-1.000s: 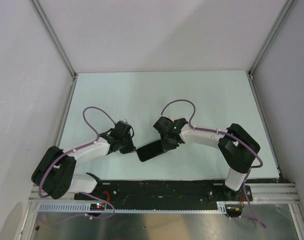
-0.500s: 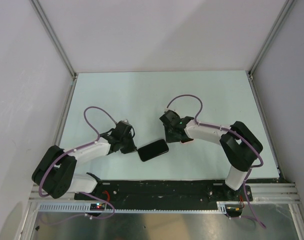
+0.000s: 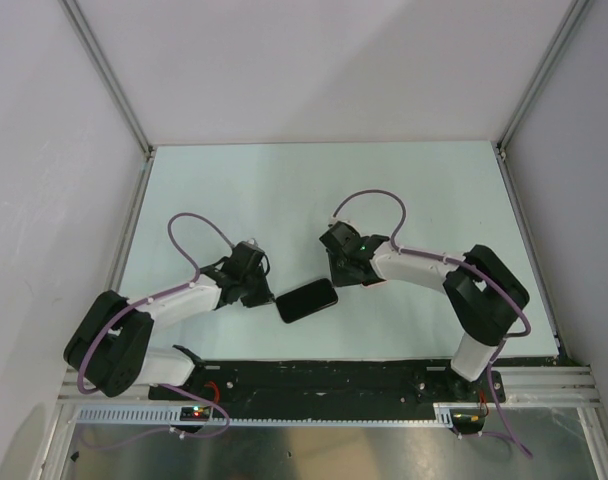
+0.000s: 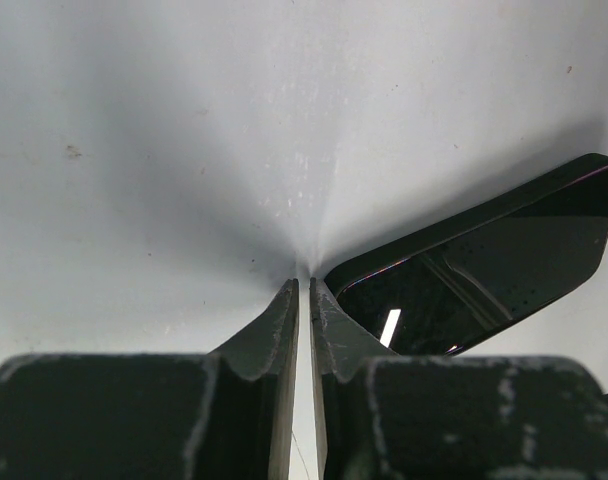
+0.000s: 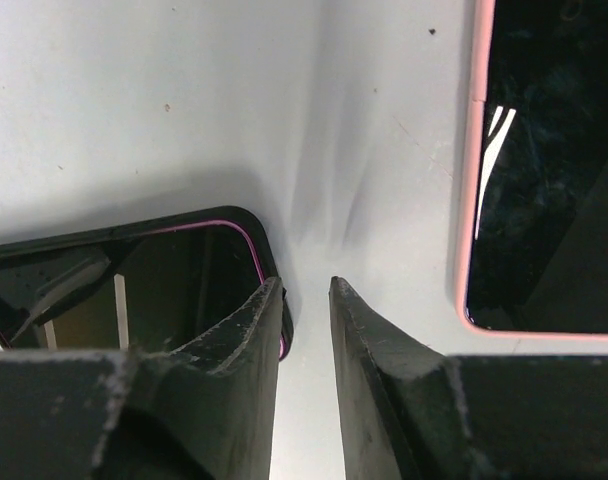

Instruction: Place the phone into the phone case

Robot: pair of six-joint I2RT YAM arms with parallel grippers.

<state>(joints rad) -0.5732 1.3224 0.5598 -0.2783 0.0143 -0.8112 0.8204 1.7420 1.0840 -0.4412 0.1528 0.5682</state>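
The phone [image 3: 306,299] is a glossy black slab lying flat near the table's front middle. A thin purple line runs inside a black rim, which looks like the phone case around it. In the left wrist view the phone [image 4: 484,270] lies right of my left gripper [image 4: 304,285]. Those fingers are shut to a thin slit, with the tips on the table at the phone's left corner. My left gripper [image 3: 267,298] holds nothing. My right gripper [image 3: 344,281] stands just off the phone's right end. It is slightly open [image 5: 304,285] and empty, and its left finger overlaps the phone's corner [image 5: 134,280].
A second flat device with a pink rim and dark glossy face [image 5: 544,170] lies just right of my right gripper, mostly hidden under the right arm [image 3: 377,283]. The pale table [image 3: 314,190] is walled at the back and both sides.
My right gripper has moved off the phone's right end, a little back, and its fingers have parted slightly. The pink-rimmed device now shows. The left arm has not moved.
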